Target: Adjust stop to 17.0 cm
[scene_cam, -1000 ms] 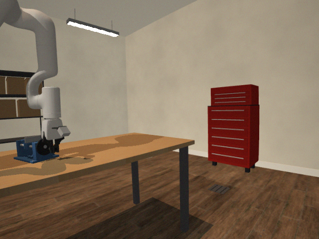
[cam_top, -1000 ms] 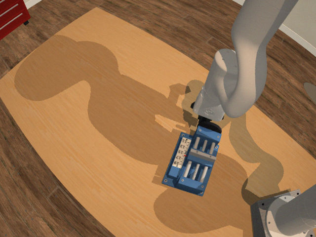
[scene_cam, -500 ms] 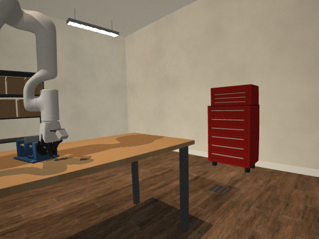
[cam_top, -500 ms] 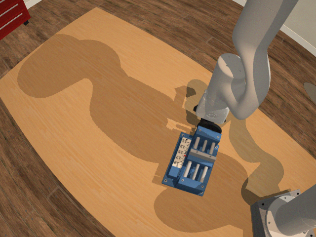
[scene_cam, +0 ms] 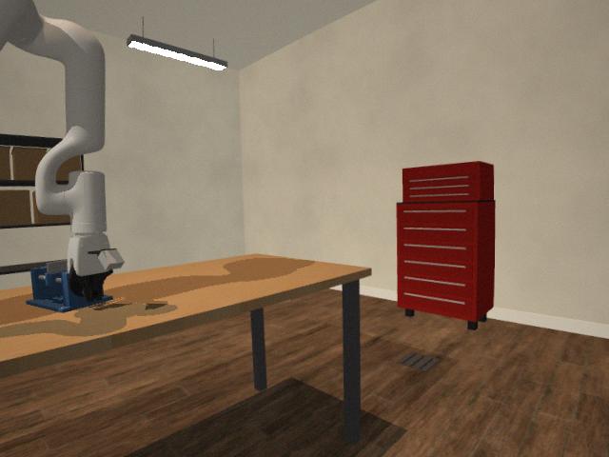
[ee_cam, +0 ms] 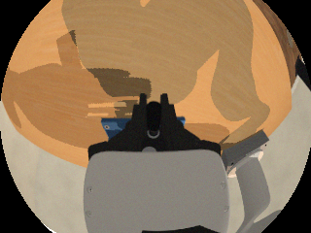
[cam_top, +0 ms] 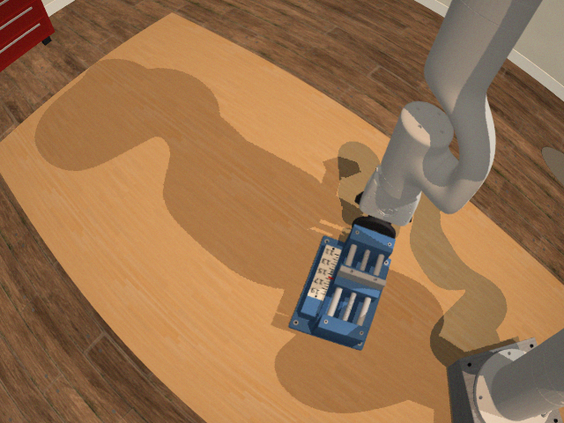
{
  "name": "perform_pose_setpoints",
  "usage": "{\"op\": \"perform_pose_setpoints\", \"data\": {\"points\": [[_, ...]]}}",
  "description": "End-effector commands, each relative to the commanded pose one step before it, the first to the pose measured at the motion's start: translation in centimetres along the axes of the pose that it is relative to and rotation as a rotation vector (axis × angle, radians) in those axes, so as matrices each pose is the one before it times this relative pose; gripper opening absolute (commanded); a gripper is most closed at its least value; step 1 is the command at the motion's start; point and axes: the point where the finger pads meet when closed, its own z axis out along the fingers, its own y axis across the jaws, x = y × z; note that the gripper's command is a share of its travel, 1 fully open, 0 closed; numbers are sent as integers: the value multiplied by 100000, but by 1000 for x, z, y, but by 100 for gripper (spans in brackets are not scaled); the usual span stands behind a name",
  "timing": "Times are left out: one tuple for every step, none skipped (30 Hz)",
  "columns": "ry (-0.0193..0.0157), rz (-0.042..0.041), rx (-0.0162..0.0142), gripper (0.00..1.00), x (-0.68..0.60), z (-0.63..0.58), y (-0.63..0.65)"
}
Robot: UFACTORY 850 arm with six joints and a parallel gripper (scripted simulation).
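Top view alone shows scale and stop; fingers pinch handwheel.

Blue fixture; grey stop bar; cream scale, black ticks; black handwheel; tan woodgrain desk; red tool chest, far right.

Gripper clamped on black handwheel
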Motion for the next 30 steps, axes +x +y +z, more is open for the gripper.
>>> {"op": "perform_pose_setpoints", "data": {"points": [[1058,75,1520,6,32,-830,1582],[1,0,0,6,0,-385,335],[0,0,0,6,0,-263,170],[0,0,0,6,0,0,0],[0,0,0,6,0,0,0],[2,0,-1,6,0,-225,120],[1,0,-1,6,0,-197,83],[-4,0,4,6,-2,-196,81],[6,0,-5,6,2,-162,37],[1,0,-1,6,0,-162,37],[-5,0,4,6,-2,-161,36],[5,0,-3,6,1,-145,15],[4,0,-3,6,1,-139,7],[-2,0,1,6,-1,-139,7],[-8,0,5,6,-2,-139,6],[8,0,-3,6,2,-127,-12],[5,0,-3,6,2,-125,-15],[-1,0,0,6,0,-125,-16],[-8,0,4,6,-2,-125,-16],[2,0,0,6,1,-121,-27],[0,0,0,6,0,0,0],[0,0,0,6,0,0,0],[9,0,-3,6,2,-117,-36],[1,0,-1,6,0,-117,-36],[-6,0,2,6,-2,-117,-36],[-10,0,4,6,-3,-117,-39],[14,0,-3,6,4,-113,-58],[5,0,-1,6,1,-113,-58],[-4,0,1,6,-1,-113,-58],[-13,0,3,6,-4,-113,-58]]}}
